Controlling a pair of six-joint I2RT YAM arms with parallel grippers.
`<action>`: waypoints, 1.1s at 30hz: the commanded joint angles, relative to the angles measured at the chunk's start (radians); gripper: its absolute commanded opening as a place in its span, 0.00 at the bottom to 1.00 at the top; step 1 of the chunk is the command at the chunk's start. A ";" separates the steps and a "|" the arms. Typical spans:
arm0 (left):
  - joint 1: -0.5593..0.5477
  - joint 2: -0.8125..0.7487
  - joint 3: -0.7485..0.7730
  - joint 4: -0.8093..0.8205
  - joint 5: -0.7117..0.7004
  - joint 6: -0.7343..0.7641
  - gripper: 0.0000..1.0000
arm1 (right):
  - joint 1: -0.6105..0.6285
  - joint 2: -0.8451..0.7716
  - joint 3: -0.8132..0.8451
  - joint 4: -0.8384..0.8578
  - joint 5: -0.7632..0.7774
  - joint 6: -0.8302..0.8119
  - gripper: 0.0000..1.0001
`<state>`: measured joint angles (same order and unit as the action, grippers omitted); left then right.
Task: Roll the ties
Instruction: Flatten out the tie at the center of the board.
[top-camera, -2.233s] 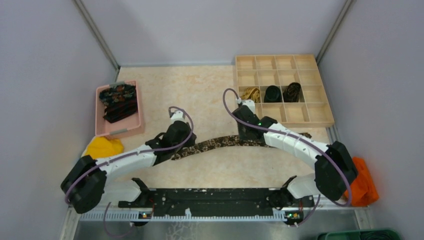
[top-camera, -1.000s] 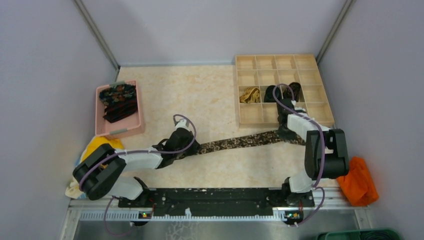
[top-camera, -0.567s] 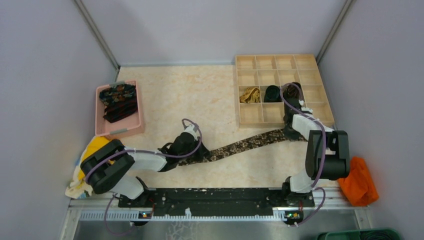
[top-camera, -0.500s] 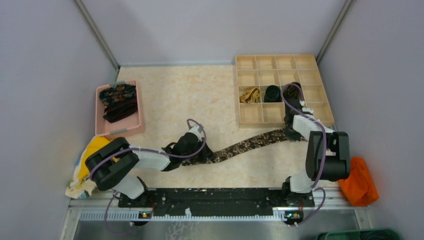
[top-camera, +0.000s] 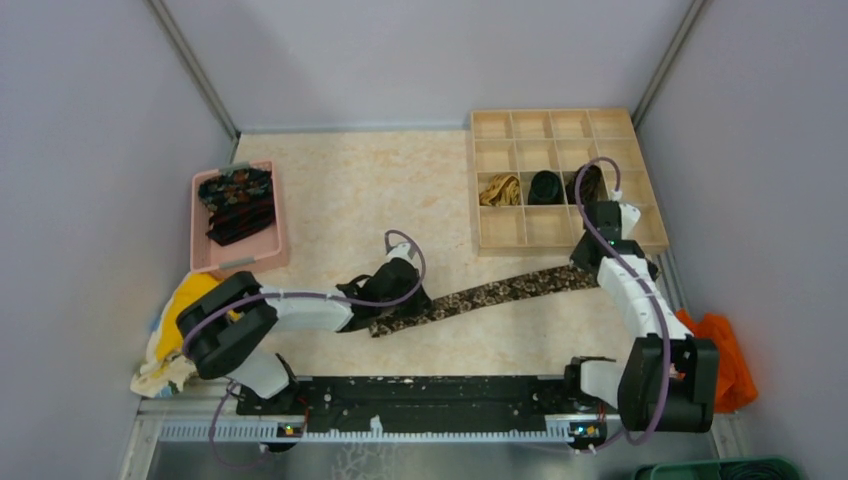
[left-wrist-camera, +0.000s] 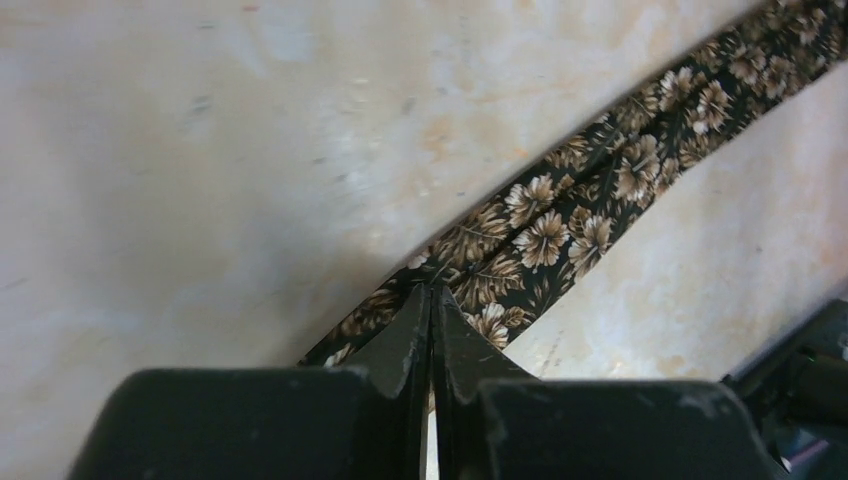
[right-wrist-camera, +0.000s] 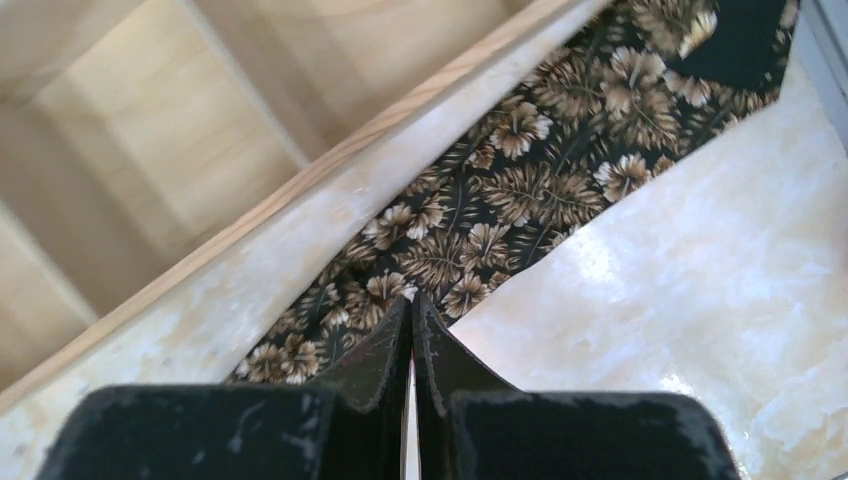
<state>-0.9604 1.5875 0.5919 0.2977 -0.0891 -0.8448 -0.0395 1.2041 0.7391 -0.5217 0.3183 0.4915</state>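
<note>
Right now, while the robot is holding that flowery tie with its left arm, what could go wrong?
The left pincer pinches only a little of the tie, so the cloth might slip out if it pulls. The right pincer also sits close beside the wooden box, so it may bump the wall or catch the tie's wide end there.

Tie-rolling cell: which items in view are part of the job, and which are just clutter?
Job:
- floral tie, pinched by left pincer
- rolled ties in wooden organizer
- folded ties in pink tray

Lying about:
- orange cloth
- yellow cloth
- green bin
</note>
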 joint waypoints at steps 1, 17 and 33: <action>-0.001 -0.149 -0.032 -0.288 -0.182 -0.010 0.07 | 0.118 -0.088 0.024 -0.002 -0.059 -0.050 0.00; 0.086 -0.384 -0.194 -0.161 -0.287 0.035 0.00 | 0.904 0.085 0.006 0.138 -0.282 0.089 0.00; 0.101 -0.356 -0.270 -0.129 -0.216 0.020 0.00 | 0.968 0.362 0.031 0.307 -0.407 0.118 0.00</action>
<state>-0.8619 1.2507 0.3508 0.1669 -0.3439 -0.8154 0.9199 1.5162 0.7334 -0.2611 -0.0856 0.6075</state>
